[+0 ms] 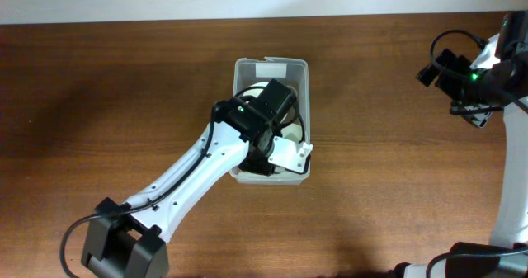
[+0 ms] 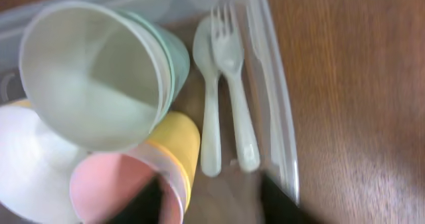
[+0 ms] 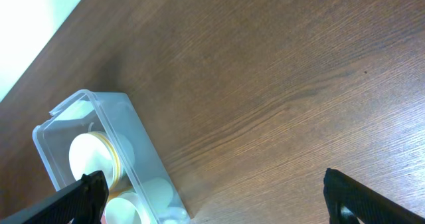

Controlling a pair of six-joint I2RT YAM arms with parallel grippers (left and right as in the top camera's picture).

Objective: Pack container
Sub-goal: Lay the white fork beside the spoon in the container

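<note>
Where the left arm reaches over the middle of the wooden table, the container stands with its pale-labelled short end toward the far edge. Contents, by the left wrist view: one pale green cup upright, mouth toward the camera. One yellow cup and one pink cup lie below it, nested or overlapping. One white vessel is at the left, only partly seen. One white spoon and one white fork lie side by side along the clear right-hand wall. The left gripper hangs directly above the container's near end, fingers parted with nothing held; the pink cup's rim lies beside one finger. The right gripper is spread wide and empty over bare table, well apart from the container, at the far right.
</note>
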